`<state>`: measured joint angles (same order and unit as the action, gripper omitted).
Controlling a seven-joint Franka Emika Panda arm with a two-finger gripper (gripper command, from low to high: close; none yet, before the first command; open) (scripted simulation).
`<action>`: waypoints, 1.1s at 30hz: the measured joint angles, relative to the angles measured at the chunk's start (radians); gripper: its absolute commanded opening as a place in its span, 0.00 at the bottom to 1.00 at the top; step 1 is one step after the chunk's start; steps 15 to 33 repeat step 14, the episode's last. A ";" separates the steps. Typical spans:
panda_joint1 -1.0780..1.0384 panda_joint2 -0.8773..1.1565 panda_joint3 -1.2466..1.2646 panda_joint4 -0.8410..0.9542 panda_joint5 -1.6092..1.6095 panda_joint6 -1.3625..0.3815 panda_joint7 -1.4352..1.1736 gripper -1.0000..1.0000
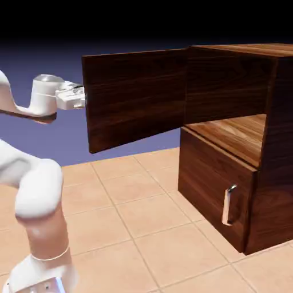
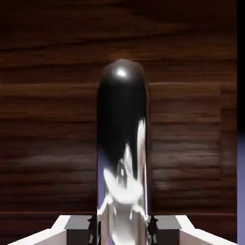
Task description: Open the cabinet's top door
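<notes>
The dark walnut cabinet (image 1: 269, 171) stands at the right of the exterior view. Its top door (image 1: 137, 97) is swung far out to the left, baring the upper compartment and its wooden shelf (image 1: 237, 134). My gripper (image 1: 82, 96) meets the door's free edge from the left, and the door hides the bar handle there. In the hand view the shiny silver bar handle (image 2: 122, 143) stands upright against the dark wood of the door (image 2: 48, 119). My gripper (image 2: 122, 228) is shut on the handle's lower part, with a grey fingertip (image 2: 76, 224) on either side.
The shorter lower panel (image 1: 209, 183) is closed, with its small silver handle (image 1: 230, 204) facing out. My white arm (image 1: 37, 194) rises at the lower left. Tan tiles (image 1: 143, 212) cover the floor in front of the cabinet.
</notes>
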<state>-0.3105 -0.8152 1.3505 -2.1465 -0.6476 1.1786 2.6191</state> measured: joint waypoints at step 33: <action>-0.485 -0.152 0.288 0.490 0.134 -0.293 -0.128 0.00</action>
